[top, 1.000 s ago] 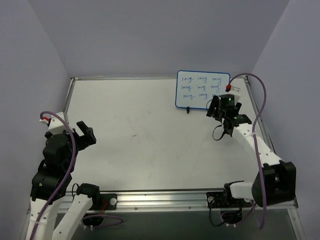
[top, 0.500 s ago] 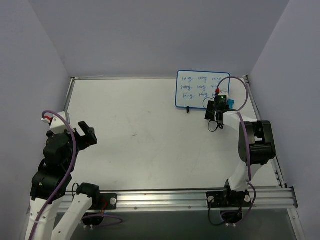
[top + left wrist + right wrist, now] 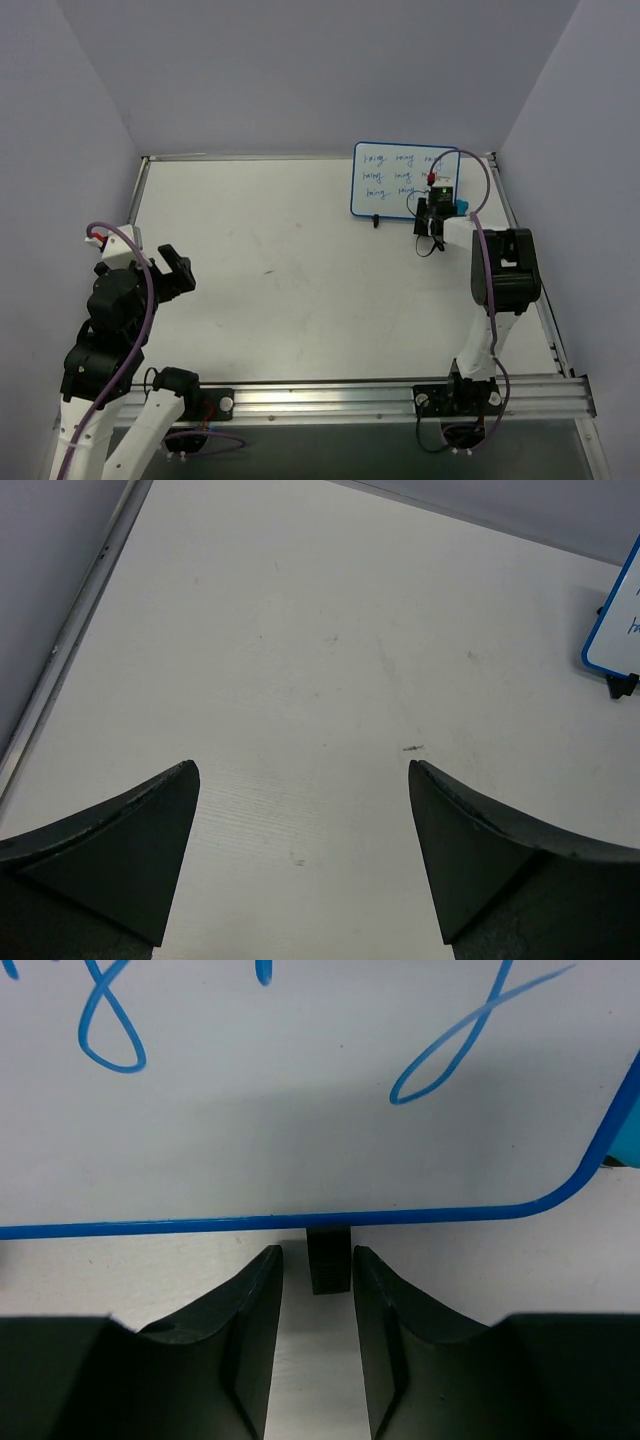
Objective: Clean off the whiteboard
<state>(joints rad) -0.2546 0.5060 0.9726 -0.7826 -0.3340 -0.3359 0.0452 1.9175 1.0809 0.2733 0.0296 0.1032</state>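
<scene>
The whiteboard (image 3: 395, 180) stands at the back right of the table, blue-framed, with rows of blue handwriting. It fills the top of the right wrist view (image 3: 300, 1090), and its corner shows in the left wrist view (image 3: 618, 630). My right gripper (image 3: 437, 202) is at the board's lower right edge. Its jaws (image 3: 317, 1252) are a narrow gap apart, with a black stand foot (image 3: 329, 1260) between the tips, not touching either. A small blue eraser (image 3: 462, 207) lies just right of the gripper. My left gripper (image 3: 175, 268) is wide open and empty (image 3: 303, 767) over the left of the table.
The stand's other black foot (image 3: 376, 220) sticks out under the board's lower left edge. A metal rail (image 3: 300, 157) borders the table at the back and sides. Purple walls rise close behind the board. The right arm's cable (image 3: 475, 185) loops over the board's right edge.
My right arm has swung in and straightened up, bringing its gripper closer to the board's lower right edge beside the eraser. The left arm has barely moved.
</scene>
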